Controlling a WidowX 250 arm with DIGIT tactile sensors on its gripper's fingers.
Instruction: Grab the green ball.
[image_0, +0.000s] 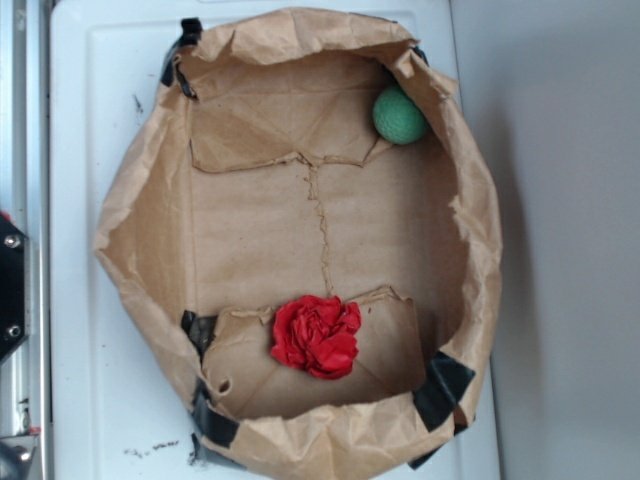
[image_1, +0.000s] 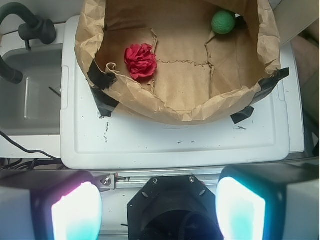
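In the wrist view, the red paper wad (image_1: 140, 60) sits at the left side of the brown paper bag (image_1: 170, 107); the green ball (image_1: 223, 22) rests far to the right, tucked in the bag's far right corner, touching the wall; the gripper (image_1: 158, 210) hangs back over the near edge of the white lid (image_1: 175, 145), fingers spread wide, holding nothing. The ball looks light and squishy, maybe foam; squeeze it gently across its middle, coming from above.

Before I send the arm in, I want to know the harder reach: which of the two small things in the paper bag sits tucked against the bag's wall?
The green ball, pressed into a corner against the paper bag. The red paper wad lies on a floor flap, clear of the wall.
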